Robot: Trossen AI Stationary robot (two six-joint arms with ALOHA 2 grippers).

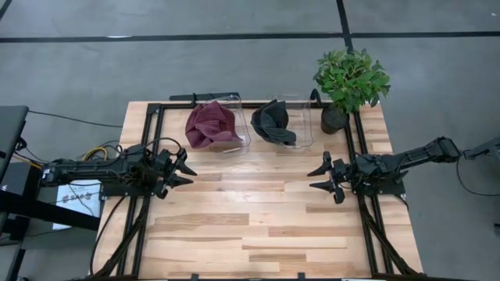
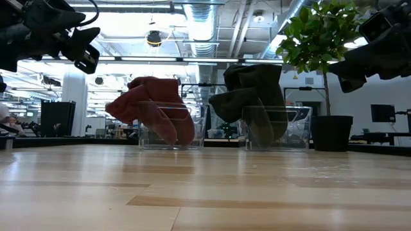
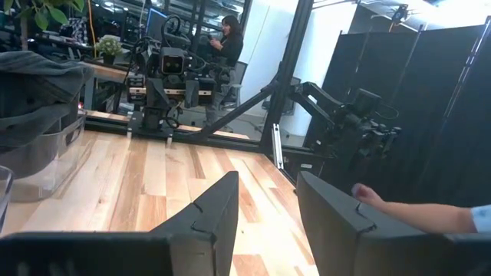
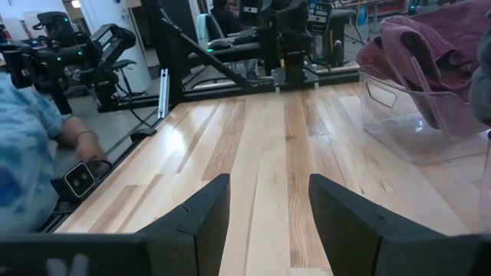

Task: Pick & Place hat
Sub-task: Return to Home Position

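My left gripper (image 1: 190,175) near bench (image 1: 258,226) left edge, fingers spread, empty; right gripper (image 1: 311,179) near right edge, likewise. Red cap (image 1: 211,123) in left bin (image 1: 244,131), black cap (image 1: 273,121) in right bin (image 1: 310,126), far edge.

Left arm (image 1: 86,169) and right arm (image 1: 391,162) are matt black, jointed; left pincer (image 1: 192,176) and right pincer (image 1: 311,179) have angular, pointed fingers (image 3: 207,222).

Heaped red cloth caps (image 1: 212,123) in left clear plastic bin (image 1: 243,129), back of wooden table (image 1: 250,226). Black cloth cap (image 1: 273,123) in right clear plastic bin (image 1: 309,125) beside it. Green potted plant (image 1: 349,78) right of that. My left gripper (image 1: 191,170) and right gripper (image 1: 311,179) in front, well apart.
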